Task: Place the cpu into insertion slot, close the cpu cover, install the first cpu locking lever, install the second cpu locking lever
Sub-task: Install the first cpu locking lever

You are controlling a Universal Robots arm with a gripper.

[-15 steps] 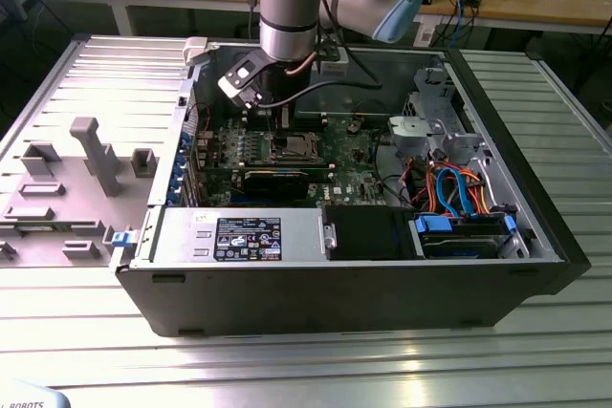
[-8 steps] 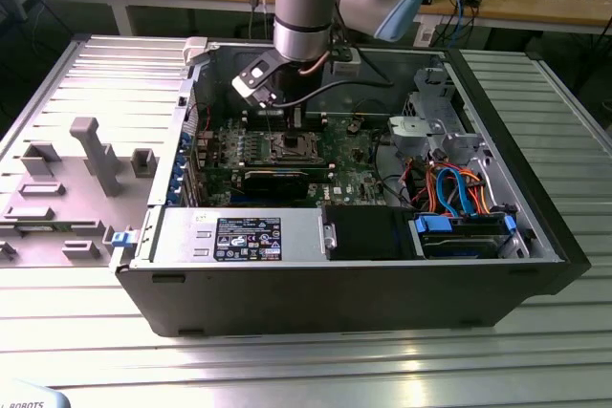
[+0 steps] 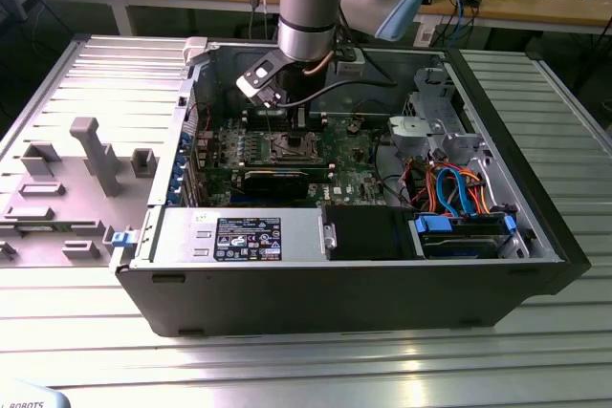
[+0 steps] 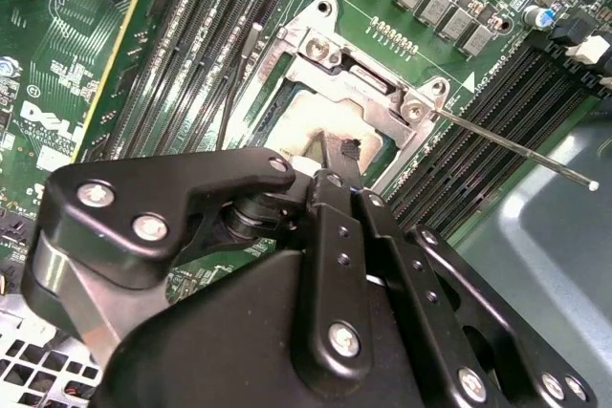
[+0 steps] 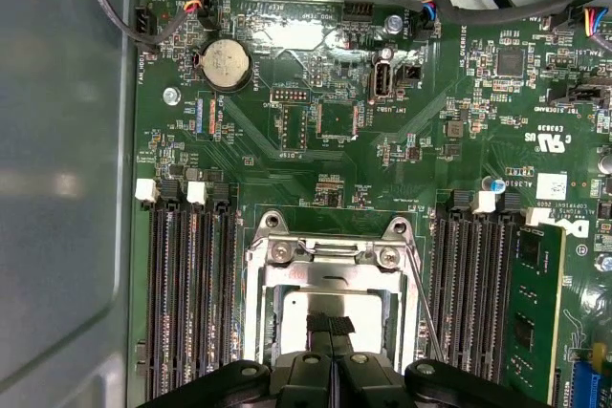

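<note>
- The case lies open on its side, and the arm is reached down into it over the motherboard.
- The gripper is held directly over the slot, its jaws brought together with nothing seen between them. Its tips are just above or on the cpu; contact cannot be judged.
- The slot is set near the middle of the motherboard, between two banks of long narrow slots.
- The cover appears lowered flat over the slot. It is judged thin, stiff and springy at its hinge, best pressed on its frame rather than through the window.
- The cpu is seated in the slot and framed by the cover's window. It lies flat, metal top up; being square, it has no long axis. It is judged light, rigid, smooth and fragile underneath, best taken by its edges.
- A lever, a thin stiff rod, is seen unlatched, its long axis running along one side of the slot.
</note>
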